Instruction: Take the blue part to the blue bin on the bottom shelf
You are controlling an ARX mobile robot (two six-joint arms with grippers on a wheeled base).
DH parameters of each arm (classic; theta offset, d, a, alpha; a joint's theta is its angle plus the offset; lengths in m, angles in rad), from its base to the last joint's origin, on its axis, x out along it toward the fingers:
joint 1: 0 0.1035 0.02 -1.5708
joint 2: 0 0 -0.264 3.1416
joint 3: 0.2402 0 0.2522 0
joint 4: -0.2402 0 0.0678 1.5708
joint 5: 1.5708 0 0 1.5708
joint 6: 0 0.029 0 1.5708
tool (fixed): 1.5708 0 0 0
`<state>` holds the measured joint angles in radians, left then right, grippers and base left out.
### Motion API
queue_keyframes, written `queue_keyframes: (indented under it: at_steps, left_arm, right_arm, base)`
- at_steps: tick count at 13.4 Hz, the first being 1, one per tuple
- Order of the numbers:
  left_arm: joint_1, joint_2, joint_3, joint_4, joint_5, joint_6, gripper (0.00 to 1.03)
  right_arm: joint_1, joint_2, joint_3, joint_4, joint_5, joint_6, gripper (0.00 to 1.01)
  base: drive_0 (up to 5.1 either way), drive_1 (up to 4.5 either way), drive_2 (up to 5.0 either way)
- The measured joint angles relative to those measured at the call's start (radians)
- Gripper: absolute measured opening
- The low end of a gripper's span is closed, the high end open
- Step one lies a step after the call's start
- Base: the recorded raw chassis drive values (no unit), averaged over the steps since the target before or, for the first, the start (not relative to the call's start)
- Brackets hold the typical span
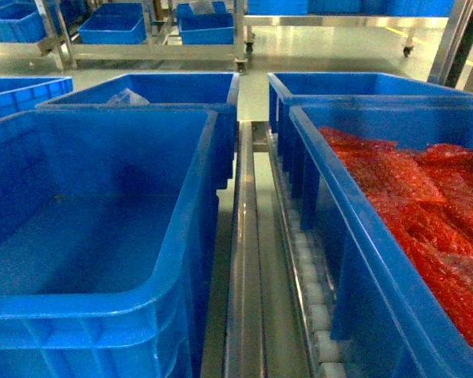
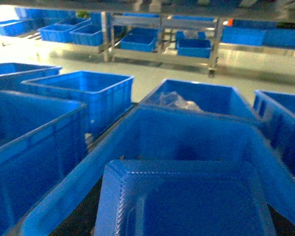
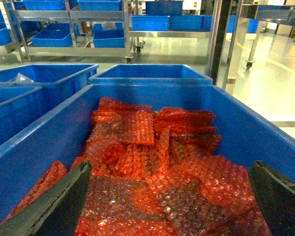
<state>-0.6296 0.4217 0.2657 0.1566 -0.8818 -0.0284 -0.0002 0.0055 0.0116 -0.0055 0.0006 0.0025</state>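
The blue part, a boxy blue block with a ridged edge, fills the bottom of the left wrist view right at the jaws. It hangs over the near rim of the large empty blue bin. My left gripper's fingers are partly hidden behind the part. In the head view that same blue bin stands at the front left on the steel shelf rail, and no gripper shows there. My right gripper is open, its dark fingers spread wide above red bubble bags.
The bin of red bags stands at the right on white rollers. Behind the empty bin is another blue bin holding a clear plastic bag. More blue bins flank the left, and steel racks stand across the aisle.
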Motion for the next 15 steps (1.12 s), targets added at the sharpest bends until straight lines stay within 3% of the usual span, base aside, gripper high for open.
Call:
queue_keyframes:
  at_steps: [2, 3, 7, 8, 9, 12, 15]
  left_arm:
    - [0.138, 0.356, 0.085, 0.264, 0.230, -0.002, 0.43]
    - [0.170, 0.523, 0.134, 0.327, 0.318, -0.021, 0.47]
    - [0.171, 0.576, 0.130, 0.329, 0.316, -0.025, 0.98]
    - [0.182, 0.578, 0.118, 0.377, 0.342, -0.018, 0.95]
    - [0.225, 0.548, 0.068, 0.478, 0.452, 0.000, 0.82]
    - [0.366, 0.380, -0.084, 0.445, 0.612, 0.011, 0.39]
    - [0.454, 0.248, -0.153, 0.391, 0.699, 0.010, 0.01]
  right_arm:
    - [0.000, 0.000, 0.000, 0.002, -0.001, 0.000, 0.98]
    - [0.000, 0.000, 0.000, 0.001, -0.001, 0.000, 0.98]
    - [0.000, 0.000, 0.000, 0.001, -0.001, 0.000, 0.98]
    - [0.000, 0.000, 0.000, 0.001, -0.001, 0.000, 0.98]
    - [0.000, 0.000, 0.000, 0.000, -0.001, 0.000, 0.98]
    - [0.000, 0.000, 0.000, 0.000, 0.000, 0.000, 0.98]
    - [0.000, 0.000, 0.000, 0.001, -0.001, 0.000, 0.98]
  base:
    - [0.0, 0.00, 0.0]
    - [0.0, 0.00, 0.0]
    - [0.0, 0.00, 0.0]
    - [0.0, 0.00, 0.0]
    - [0.0, 0.00, 0.0]
    - [0.0, 0.00, 0.0]
    - [0.0, 0.00, 0.0]
